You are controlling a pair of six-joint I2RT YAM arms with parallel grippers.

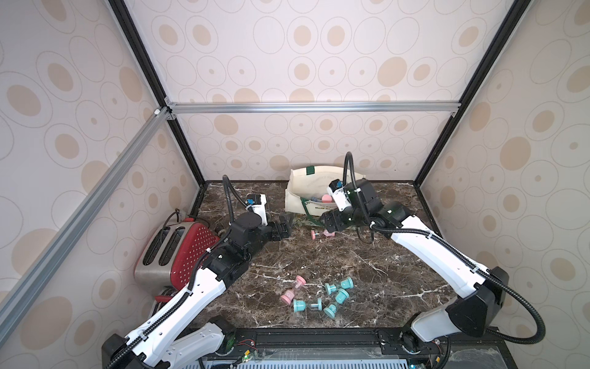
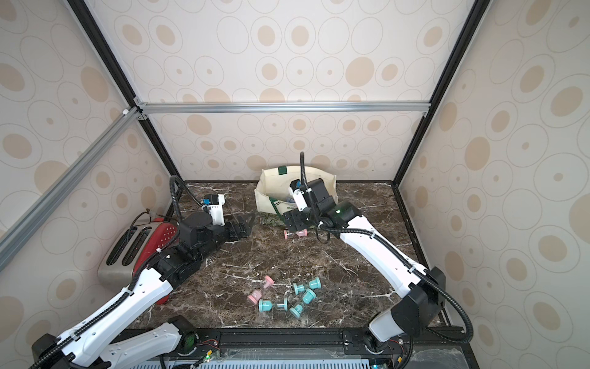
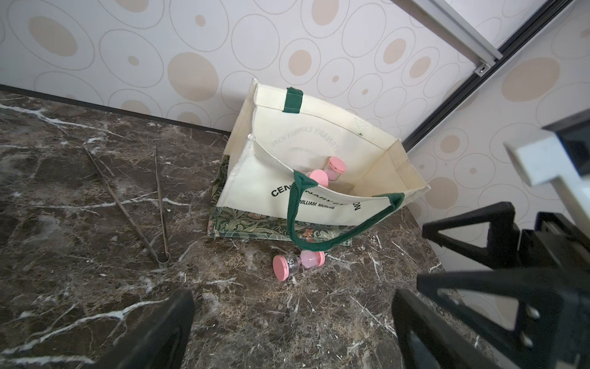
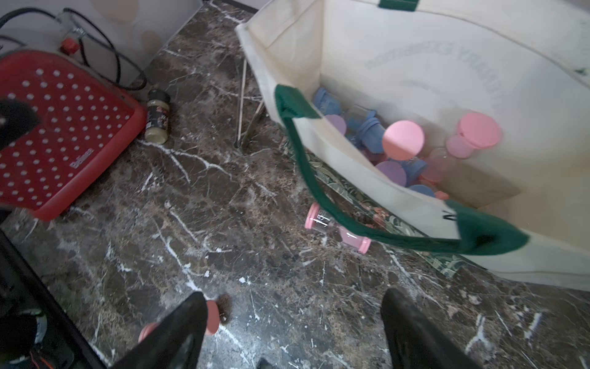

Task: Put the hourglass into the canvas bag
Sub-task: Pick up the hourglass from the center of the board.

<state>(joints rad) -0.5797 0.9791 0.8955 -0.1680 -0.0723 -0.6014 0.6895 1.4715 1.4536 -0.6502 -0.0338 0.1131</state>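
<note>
On the veined brown marble tabletop, the left gripper and right gripper both hang empty, jaws wide apart. Beyond them the pink hourglass, clear-waisted with round plastic caps, lies on its side outside the cream canvas bag. Its long axis runs along the bag's floral base, under a drooping green handle.

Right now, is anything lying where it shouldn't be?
Yes. One pink hourglass lies on its side on the marble table, just outside the canvas bag and partly under its drooping green handle, while other hourglasses are already inside. The right hand is open close by, holding nothing.
</note>
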